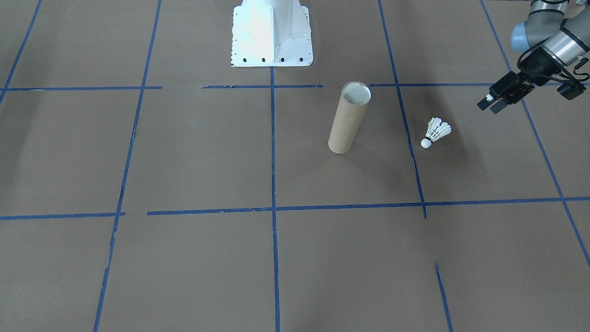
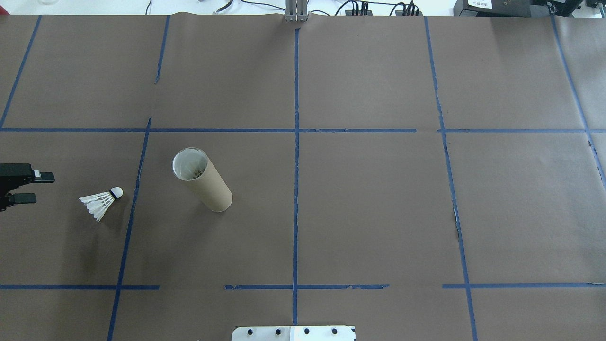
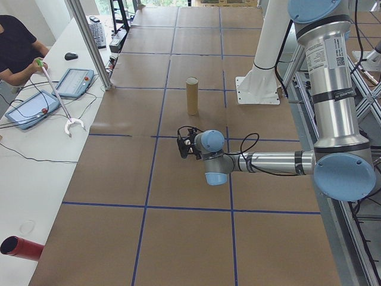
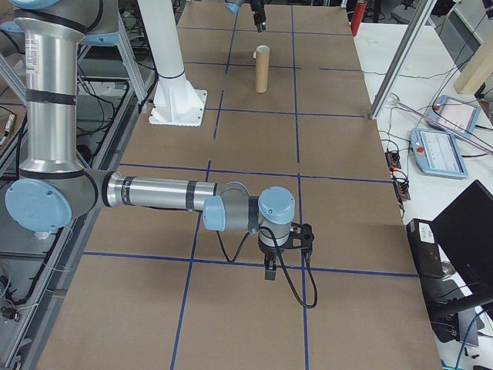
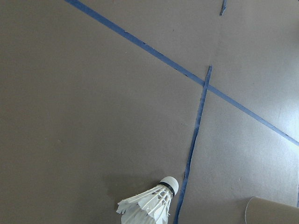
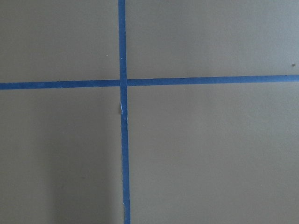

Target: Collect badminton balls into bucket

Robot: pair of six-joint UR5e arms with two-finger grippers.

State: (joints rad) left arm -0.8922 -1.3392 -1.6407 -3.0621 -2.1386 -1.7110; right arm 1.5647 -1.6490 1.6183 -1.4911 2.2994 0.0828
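Standing upright on the brown paper-covered surface (image 2: 360, 213): one brown cardboard bucket (image 1: 348, 118), a tall narrow tube, open mouth up, pale whitish inside. In the overhead view something pale shows down inside it, but what it is cannot be told.

Item — shuttlecock (image 1: 435, 132), white feathers, rounded white cork tip, thin black band. It lies on its side on the surface, on the robot's left of the bucket, near it but apart; a line of blue tape (image 1: 405, 124) runs between the two. Its cork end points toward the tape and bucket, its feathers toward the left gripper.

Item — left gripper (image 1: 489, 103), black, at the end of a silver and grey arm reaching in over the surface. Its fingers (image 2: 26, 198) stand parted with a clear gap and hold nothing. It hangs above the surface, near the feather end of the shuttlecock, not touching it. The left wrist view shows the shuttlecock at its lower edge, beside the tape, with the bucket's rim in the corner.

Item — right gripper (image 4: 269, 268), far down the surface, well apart from bucket and shuttlecock, pointing down over a tape crossing. It shows only in the side view, so whether its fingers are parted or closed cannot be told.

Item — white robot base (image 1: 272, 32), behind the bucket.
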